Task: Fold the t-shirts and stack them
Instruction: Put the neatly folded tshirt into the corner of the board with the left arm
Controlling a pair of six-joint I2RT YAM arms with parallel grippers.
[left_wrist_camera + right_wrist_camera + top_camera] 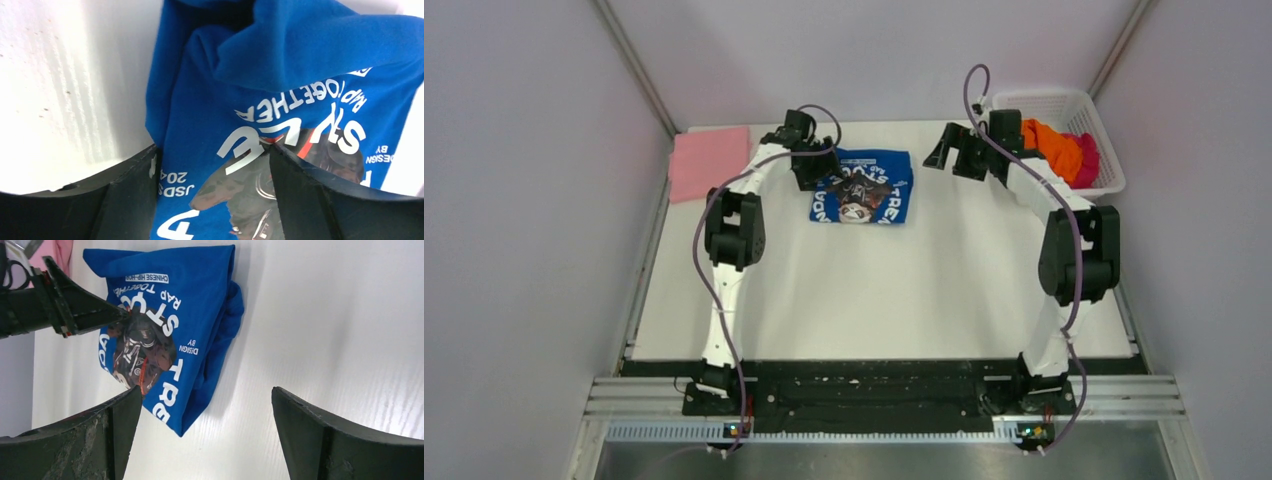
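So the blue tee (869, 190) is lying folded on the bench (874, 290), off to the left of the basket (1049, 97), print side up. Its long axis is running sideways, more or less along the line toward the basket, just a bit skewed. The left pincer (214, 150) is hanging right over the end of the tee furthest from the basket. Its fingers are spread wide and straddling the cloth, with the print showing in the gap, so as far as I can see it isn't pinching anything. The right pincer (206, 390) is sitting between the tee and the basket, also spread wide and carrying nothing, with the tee lying ahead of it and apart from it. The pink tee (709, 162) is lying folded flat further from the basket again, past the blue one, while the orange tee (1054, 148) and magenta tee (1088, 160) are sitting bunched up inside the basket. My read: the blue one is looking folded and is probably going onto the pink one next. That pile is lying on the side away from the basket, and the left arm is clearly the nearer one, so I'm guessing a pinch-and-carry away from the basket is its job. The only worry is that puffy fold on top flopping open.
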